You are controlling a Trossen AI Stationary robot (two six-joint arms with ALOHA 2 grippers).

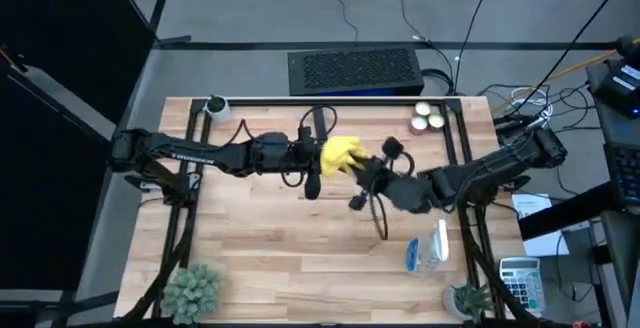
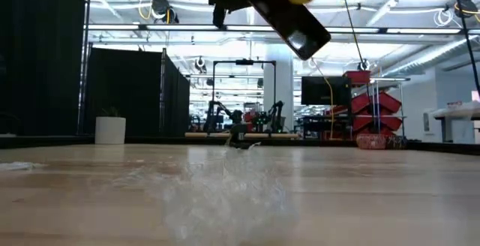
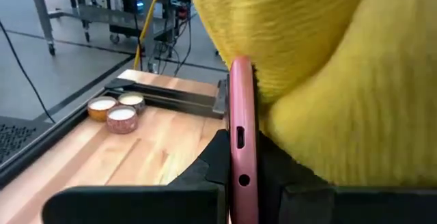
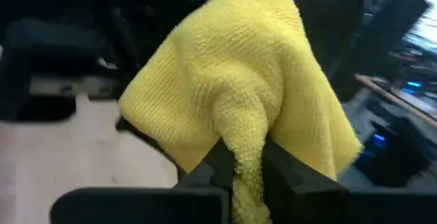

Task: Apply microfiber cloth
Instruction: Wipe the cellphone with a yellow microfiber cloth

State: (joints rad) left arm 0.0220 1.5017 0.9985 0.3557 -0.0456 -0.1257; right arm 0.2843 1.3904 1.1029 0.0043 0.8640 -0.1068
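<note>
A phone in a pink case (image 3: 242, 94) is held edge-on, high above the table, by my left gripper (image 3: 242, 176), which is shut on it. In the low view the phone (image 2: 296, 27) shows as a dark slab tilted down to the right. The yellow microfiber cloth (image 1: 342, 154) lies bunched against one face of the phone (image 3: 321, 80). My right gripper (image 4: 246, 166) comes in from the table's right and is shut on the cloth (image 4: 232, 80). Both grippers (image 1: 322, 158) (image 1: 360, 168) meet over the table's middle. My left gripper pinches the phone's end with the port (image 3: 242, 157) between its two fingers, one on each flat face. The fingers lie along the phone, which is lifted clear of the table. My right gripper pinches a gathered fold of the cloth (image 4: 247, 145) between its two fingers. The rest of the cloth spreads beyond the fingertips and drapes over the dark phone behind it, lifted clear of the table.
Three small candles (image 1: 428, 118) sit at the far right, a spray bottle (image 1: 432, 248) lies near the right front, and a black cable loop (image 1: 378, 213) hangs below the right arm. Potted plants (image 1: 195, 290) (image 1: 468, 298) stand at the near corners. A black frame (image 1: 330, 103) rims the table.
</note>
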